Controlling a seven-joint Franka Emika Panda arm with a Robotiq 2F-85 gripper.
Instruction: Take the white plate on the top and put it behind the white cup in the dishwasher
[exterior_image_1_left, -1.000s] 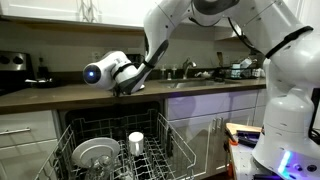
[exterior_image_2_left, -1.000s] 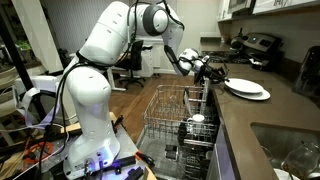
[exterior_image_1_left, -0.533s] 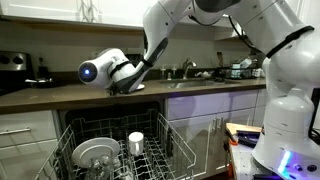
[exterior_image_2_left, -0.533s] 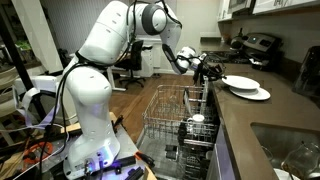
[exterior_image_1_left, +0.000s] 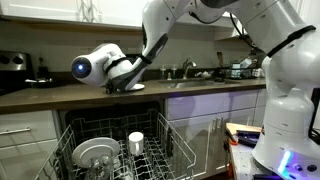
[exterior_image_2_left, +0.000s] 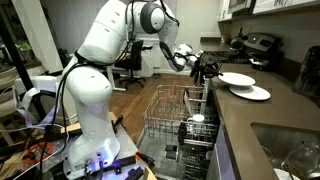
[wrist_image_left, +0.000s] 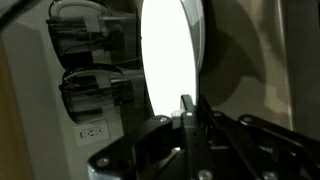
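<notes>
While the dishwasher (exterior_image_1_left: 105, 122) stands open, its rack (exterior_image_2_left: 165, 110) holds one cup (exterior_image_1_left: 136, 142), upside down, and one greyish glassy dish (exterior_image_1_left: 95, 153) near it; I cannot make out anything more in there. I count two white plates over at the tabletop (exterior_image_2_left: 245, 125). The plate (exterior_image_2_left: 238, 78) I am after is plain, round and shallow, and hangs just above a second plate (exterior_image_2_left: 255, 93) that lies flat. My fingers (wrist_image_left: 188, 115) are clamped on the plate's rim. In the wrist view it shows nearly edge-on, as a bright white oval.
</notes>
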